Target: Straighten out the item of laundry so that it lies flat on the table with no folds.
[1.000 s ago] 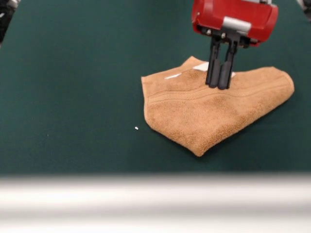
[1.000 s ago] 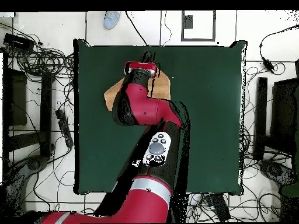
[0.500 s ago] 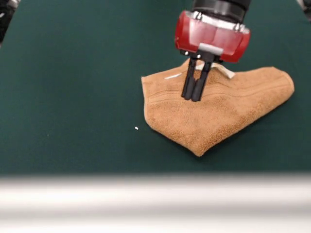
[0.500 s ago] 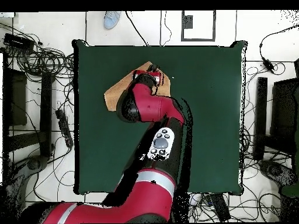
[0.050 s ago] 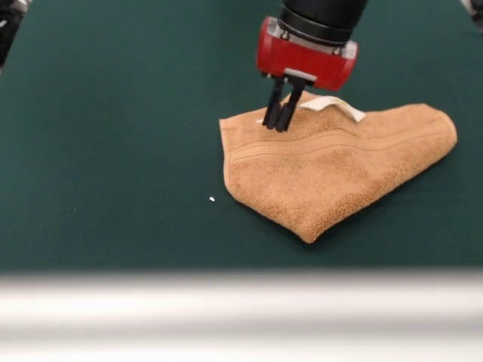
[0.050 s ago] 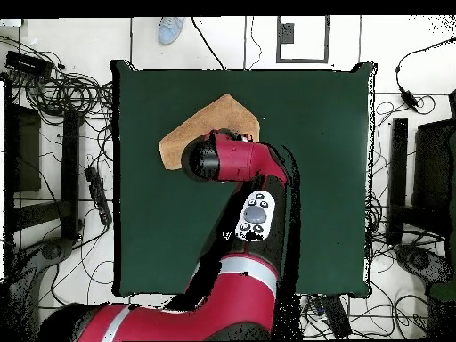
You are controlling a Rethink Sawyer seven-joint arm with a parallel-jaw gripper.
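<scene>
Lying folded on the table (image 5: 113, 113), the orange-tan terry towel (image 5: 332, 170) makes a rough triangle with one corner pointing at the pale front edge (image 5: 241, 309). Flat woven bands cross its upper layer, and a small white label (image 5: 336, 106) sticks up at its far edge. The gripper (image 5: 278, 124) comes down on the towel's far left part, its two dark fingers (image 5: 270, 113) drawn close together with the tips at the cloth; I cannot tell if any fabric is pinched between them. From above, the towel (image 6: 209, 120) sits in the upper left part of the green cloth, and the red arm (image 6: 240, 165) covers its near side. Open green cloth spreads wide to the left in the front view and around the towel's other sides. A tiny white speck (image 5: 212, 199) lies just left of the towel. Cables (image 6: 53, 89) trail over the floor around the table, and a shoe (image 6: 171, 29) shows at the top edge.
</scene>
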